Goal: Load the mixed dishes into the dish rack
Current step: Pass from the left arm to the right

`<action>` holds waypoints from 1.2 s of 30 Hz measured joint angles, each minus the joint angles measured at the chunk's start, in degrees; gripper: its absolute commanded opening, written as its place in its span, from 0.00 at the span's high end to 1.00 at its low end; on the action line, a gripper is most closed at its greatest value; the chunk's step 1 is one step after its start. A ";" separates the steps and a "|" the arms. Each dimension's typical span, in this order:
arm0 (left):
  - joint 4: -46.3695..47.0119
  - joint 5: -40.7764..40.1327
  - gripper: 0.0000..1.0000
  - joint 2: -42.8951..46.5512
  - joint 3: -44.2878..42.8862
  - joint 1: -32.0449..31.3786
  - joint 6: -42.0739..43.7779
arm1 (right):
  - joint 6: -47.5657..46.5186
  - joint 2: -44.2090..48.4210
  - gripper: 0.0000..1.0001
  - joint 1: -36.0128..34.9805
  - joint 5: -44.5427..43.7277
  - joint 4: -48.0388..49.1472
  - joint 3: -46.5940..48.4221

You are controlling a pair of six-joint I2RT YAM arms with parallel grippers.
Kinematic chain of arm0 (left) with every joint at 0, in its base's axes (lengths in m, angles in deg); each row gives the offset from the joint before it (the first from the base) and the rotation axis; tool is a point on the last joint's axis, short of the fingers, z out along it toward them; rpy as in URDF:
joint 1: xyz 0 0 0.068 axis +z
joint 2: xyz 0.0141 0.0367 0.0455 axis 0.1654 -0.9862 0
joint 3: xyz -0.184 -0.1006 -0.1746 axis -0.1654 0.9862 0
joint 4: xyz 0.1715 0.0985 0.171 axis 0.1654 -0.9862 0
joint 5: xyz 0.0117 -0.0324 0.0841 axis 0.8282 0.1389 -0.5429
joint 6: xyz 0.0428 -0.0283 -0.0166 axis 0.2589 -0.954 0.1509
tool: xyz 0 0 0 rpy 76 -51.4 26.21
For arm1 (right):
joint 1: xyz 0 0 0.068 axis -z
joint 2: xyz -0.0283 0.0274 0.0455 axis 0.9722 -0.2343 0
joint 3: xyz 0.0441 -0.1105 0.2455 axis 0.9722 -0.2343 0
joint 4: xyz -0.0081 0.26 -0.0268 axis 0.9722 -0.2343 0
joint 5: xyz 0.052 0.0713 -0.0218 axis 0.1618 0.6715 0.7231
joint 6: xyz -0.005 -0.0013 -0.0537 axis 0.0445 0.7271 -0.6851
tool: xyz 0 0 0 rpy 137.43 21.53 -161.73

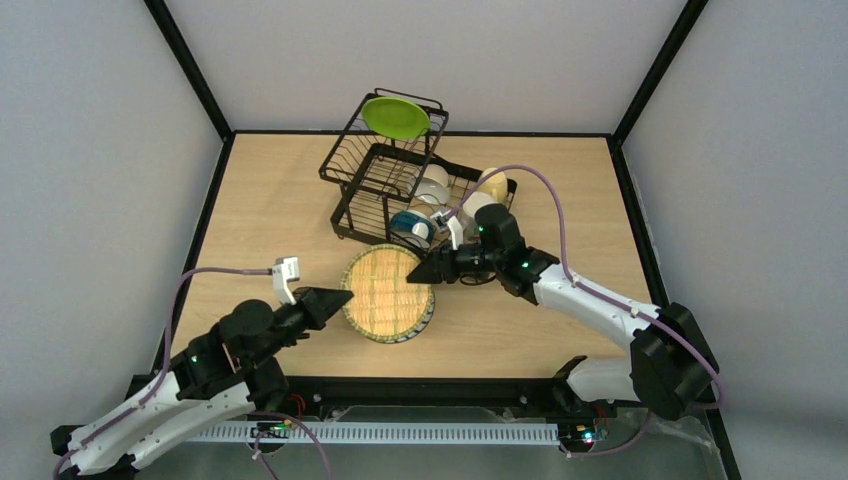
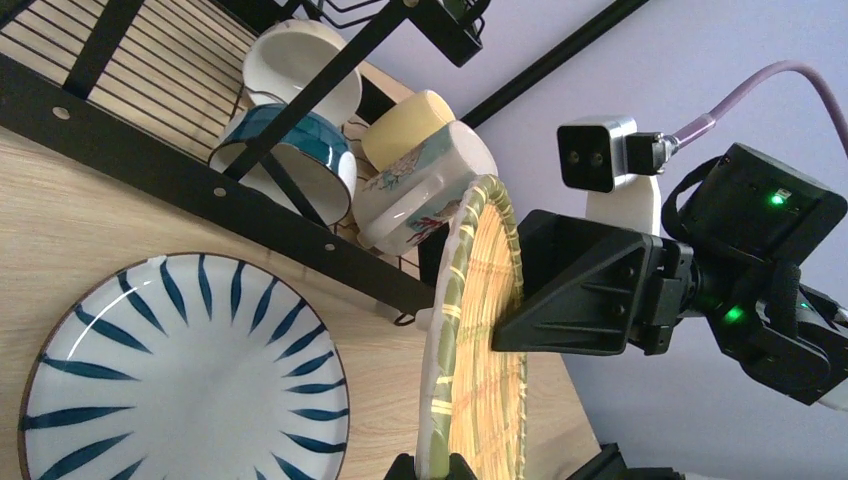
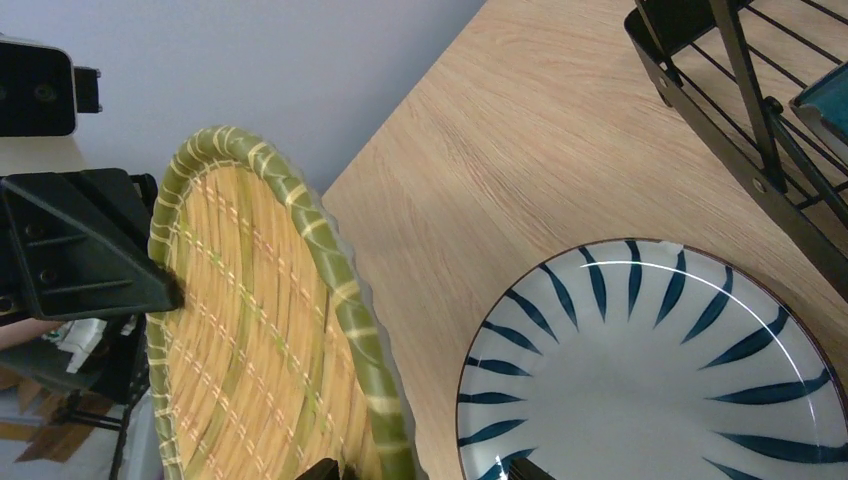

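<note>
The black dish rack (image 1: pixel 372 172) stands at the back middle. A green plate (image 1: pixel 395 117) leans in its raised tier. The lower tray holds a white bowl (image 1: pixel 432 183), a blue-outside bowl (image 1: pixel 412 228), a yellow mug (image 1: pixel 493 185) and a cream mug (image 1: pixel 478 205). In front of the rack, a woven bamboo plate (image 1: pixel 385 292) hangs between both grippers. My left gripper (image 2: pixel 437 468) is shut on its near rim. My right gripper (image 3: pixel 420 472) is open, its jaws straddling the opposite green rim (image 3: pixel 385 400).
A white plate with blue stripes (image 3: pixel 660 380) lies on the wooden table under the woven plate, close to the rack's front bar (image 2: pixel 150 170). Black frame posts and grey walls enclose the table.
</note>
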 measured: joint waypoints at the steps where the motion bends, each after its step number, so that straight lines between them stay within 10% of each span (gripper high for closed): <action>1: 0.24 0.28 0.98 -0.28 0.00 0.00 0.00 | 0.00 0.04 0.07 0.00 0.13 0.24 -0.11; 8: 1.81 2.05 0.98 -2.38 0.00 0.00 0.02 | 0.85 0.04 0.27 0.00 1.62 1.95 -0.70; 22: 2.91 0.76 0.97 -6.56 -0.02 0.42 1.88 | 3.61 1.46 1.00 1.70 7.39 3.19 -0.85; 29: 2.93 -0.35 0.41 -9.79 -1.57 0.61 1.31 | 1.36 1.51 1.00 1.86 7.50 1.57 0.70; 36: 4.76 -0.72 0.14 -10.73 -2.99 0.57 -0.02 | -0.92 1.70 1.00 0.22 7.96 -0.31 1.51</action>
